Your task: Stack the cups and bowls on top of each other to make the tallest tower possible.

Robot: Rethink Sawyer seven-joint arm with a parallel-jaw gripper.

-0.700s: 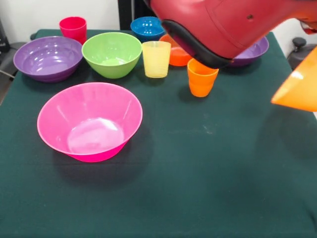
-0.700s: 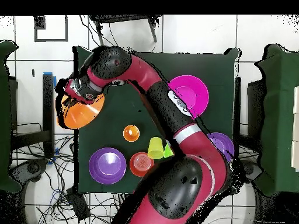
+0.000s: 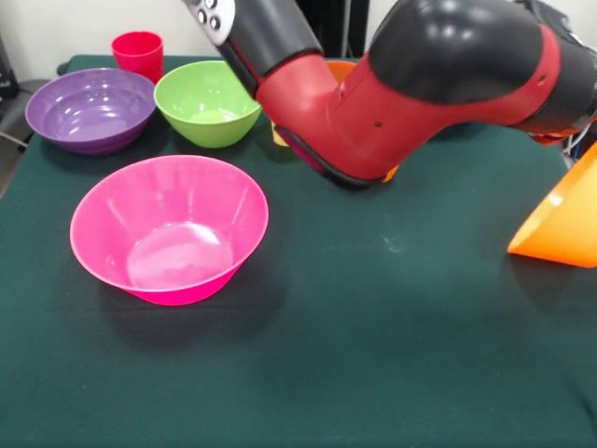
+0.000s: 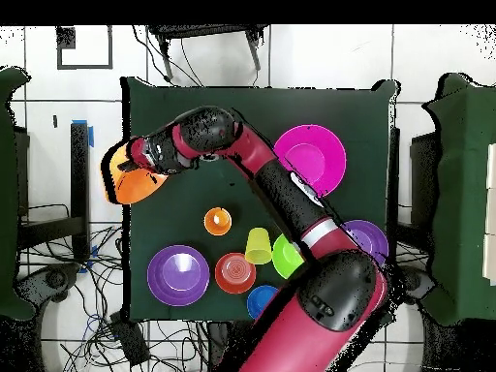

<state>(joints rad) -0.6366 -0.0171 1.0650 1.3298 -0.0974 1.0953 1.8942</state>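
My gripper is shut on the rim of the large orange bowl, which it holds tilted on its side at the table's edge. That bowl shows low at the right edge of the front view. The large pink bowl stands upright in front. The purple bowl, green bowl and red cup stand at the back. From overhead I see the orange cup, pale yellow cup, orange-red bowl, blue bowl and a second purple bowl.
My red and black arm stretches low across the table's middle and hides the cups and small bowls in the front view. The dark green table ends close beside the orange bowl. Cables lie on the floor around the table.
The arm has swung lower across the table and now covers the cups in the front view. The orange bowl has come down closer to the table surface.
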